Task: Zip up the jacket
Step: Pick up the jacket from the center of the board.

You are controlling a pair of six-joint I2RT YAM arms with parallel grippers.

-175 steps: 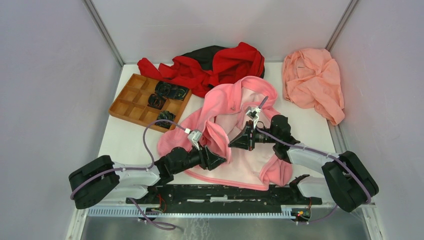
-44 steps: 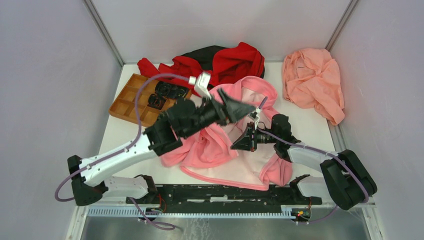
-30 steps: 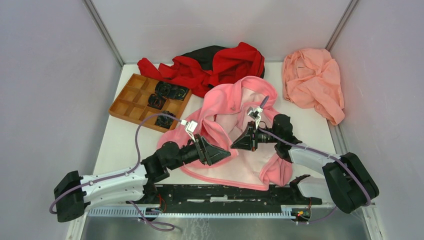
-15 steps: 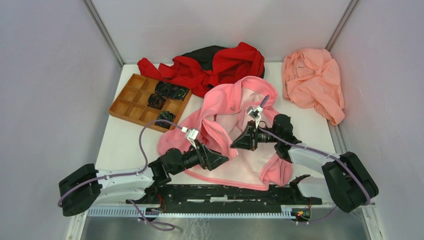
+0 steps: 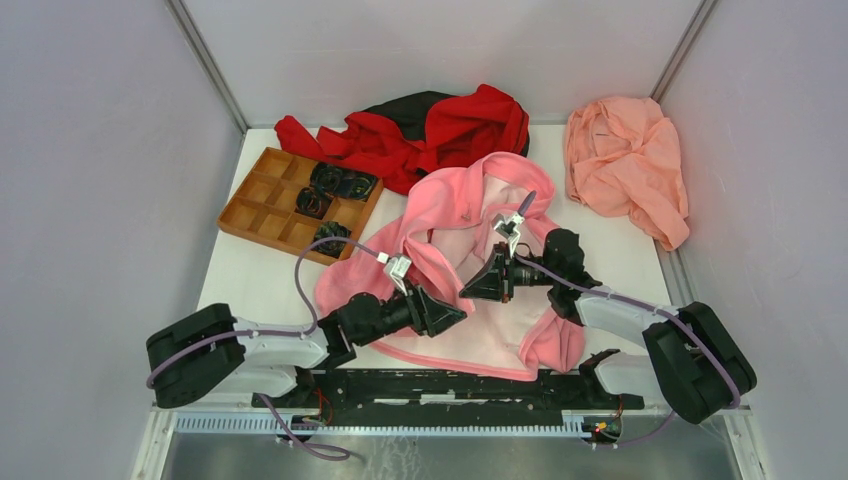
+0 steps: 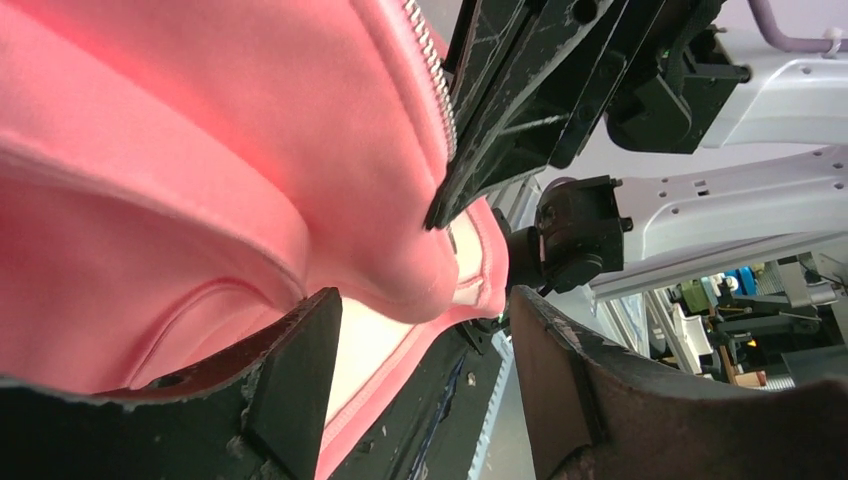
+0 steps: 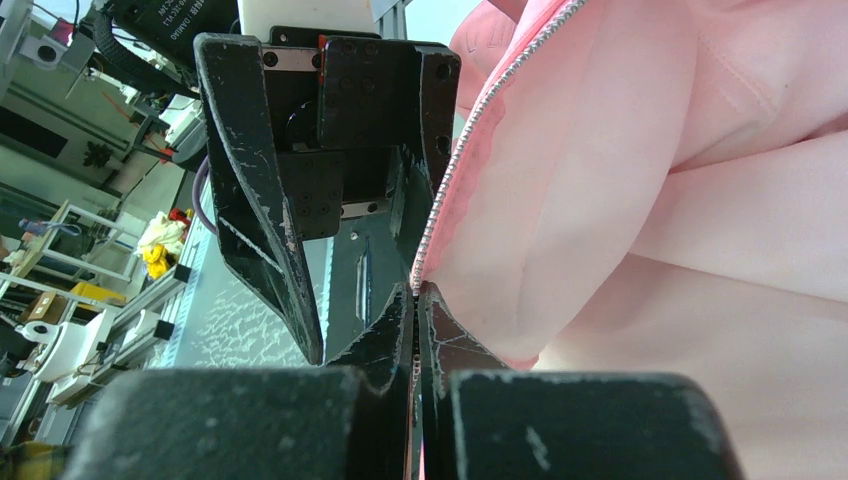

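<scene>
Pink fleece jacket [image 5: 455, 205] lies crumpled mid-counter [image 5: 250, 290], unzipped, with its paler lining exposed. The right end effector [image 7: 415, 290] is clenched on the jacket's front edge at the lower end of the zipper teeth [image 7: 450, 170]. The left end effector [image 6: 425, 300] is released, jaws spread about a fold of the jacket; whether its fingers touch the fabric cannot be told. The two end effectors sit tip to tip, just apart.

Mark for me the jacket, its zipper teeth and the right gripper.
jacket [image 5: 440, 215]: top external view, bright pink fleece below the hood.
zipper teeth [image 6: 428, 70]: left wrist view, metal tooth row along the front edge.
right gripper [image 7: 415, 290]: right wrist view, shut fingertips pinching the zipper edge.
</scene>
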